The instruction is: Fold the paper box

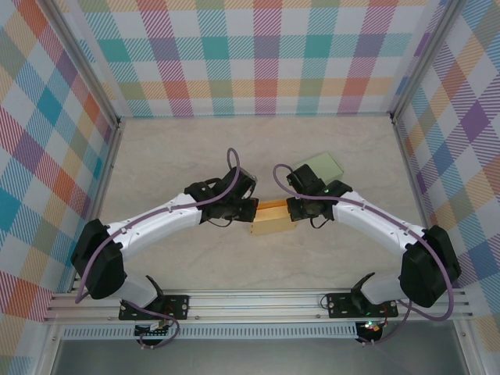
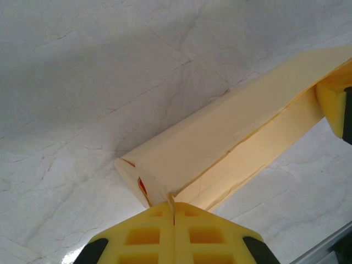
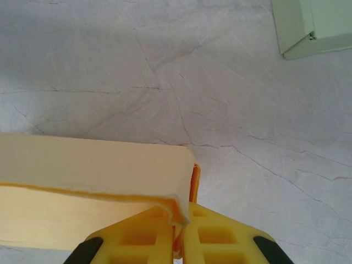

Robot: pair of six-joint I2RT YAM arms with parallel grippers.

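Observation:
The pale yellow paper box is held between my two arms just above the table's middle, partly folded into a long shape. My left gripper is shut on its left end; in the left wrist view the yellow fingers pinch a thin end flap of the box. My right gripper is shut on the right end. From the right wrist, its fingers clamp the corner flap of the box, with an orange inner edge showing beside them.
A light green folded box lies flat on the table behind the right gripper and appears at the top right of the right wrist view. Plaid walls enclose the marble-patterned table on three sides. A metal rail runs along the near edge.

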